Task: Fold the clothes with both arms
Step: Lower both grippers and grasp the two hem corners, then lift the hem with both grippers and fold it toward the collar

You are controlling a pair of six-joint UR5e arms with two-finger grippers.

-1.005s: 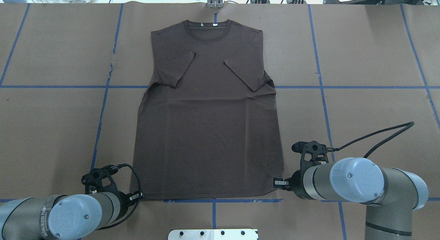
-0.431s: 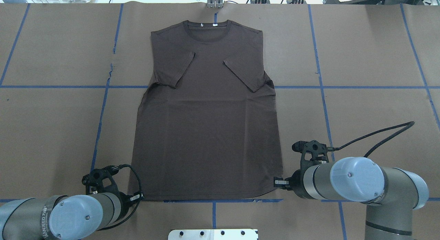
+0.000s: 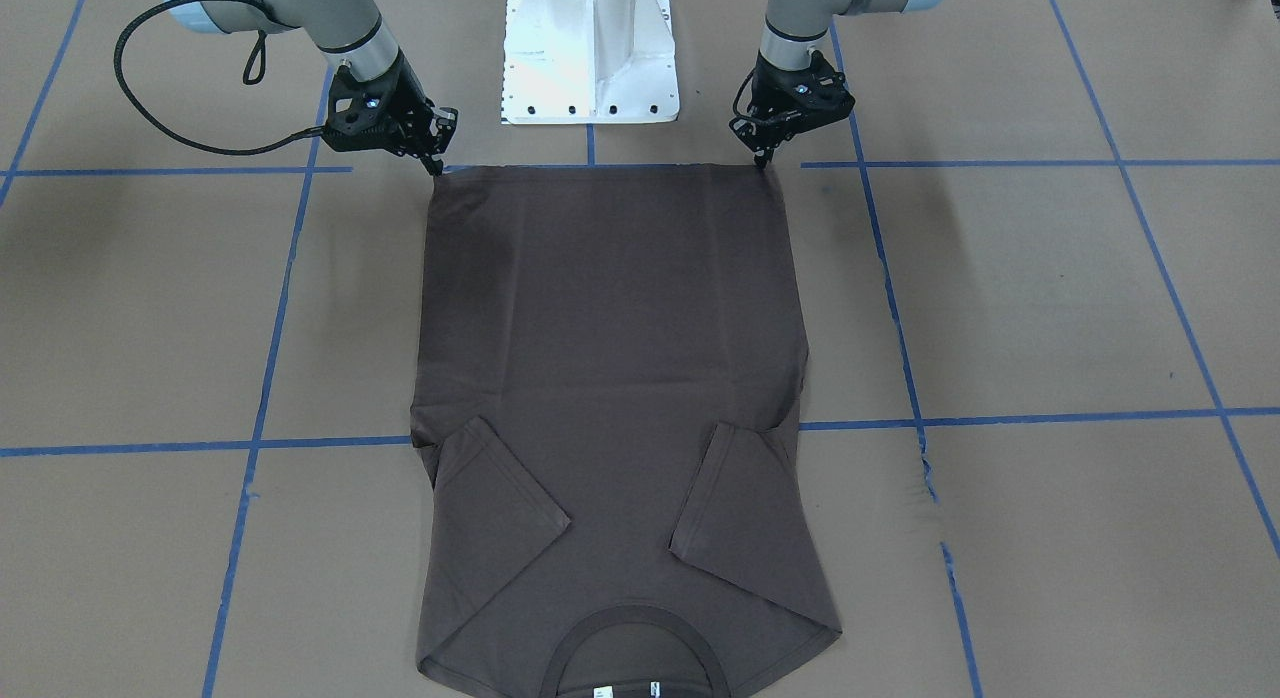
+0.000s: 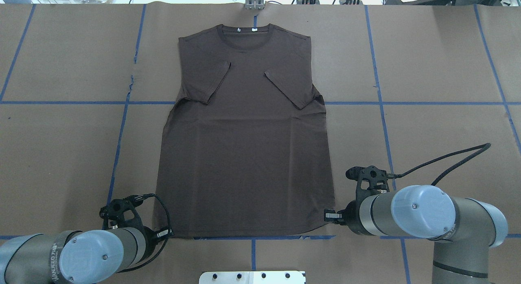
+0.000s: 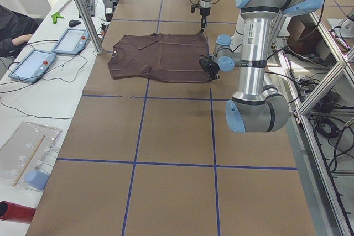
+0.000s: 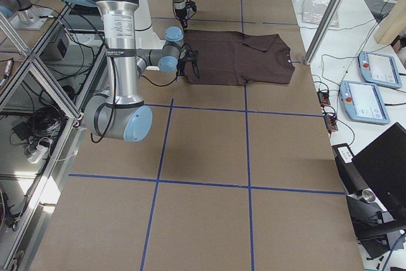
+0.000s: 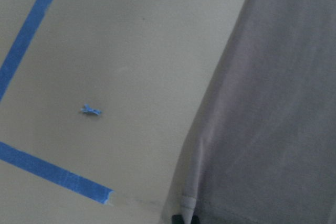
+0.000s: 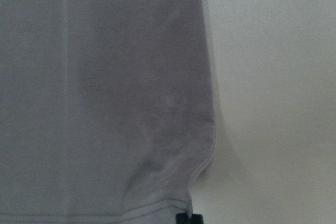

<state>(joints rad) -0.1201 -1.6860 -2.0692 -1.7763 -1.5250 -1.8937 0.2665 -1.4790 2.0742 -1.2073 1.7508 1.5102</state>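
The dark brown T-shirt (image 4: pixel 244 154) lies flat on the brown paper-covered table, collar at the far edge. Both short sleeves are folded in over its chest. My left gripper (image 4: pixel 166 234) is at the hem's near left corner and looks shut on it; the left wrist view shows the hem corner (image 7: pixel 187 203) puckered just above a black fingertip. My right gripper (image 4: pixel 327 215) is at the hem's near right corner, shut on that corner (image 8: pixel 184 200). From across the table, the fingers of both grippers, left (image 3: pixel 765 161) and right (image 3: pixel 437 168), narrow to a point on the hem.
The white pedestal base (image 3: pixel 590 58) stands just behind the hem. Blue tape lines (image 4: pixel 118 154) grid the table. A black cable (image 4: pixel 447 158) loops off the right wrist. A metal post (image 4: pixel 254 1) rises beyond the collar. Tablets (image 5: pixel 33 64) and a person's arm (image 5: pixel 14 26) are past the far edge.
My left arm has shifted slightly right and toward the robot at the hem corner. The shirt's lower edges have pulled in a little. The right arm has barely moved.
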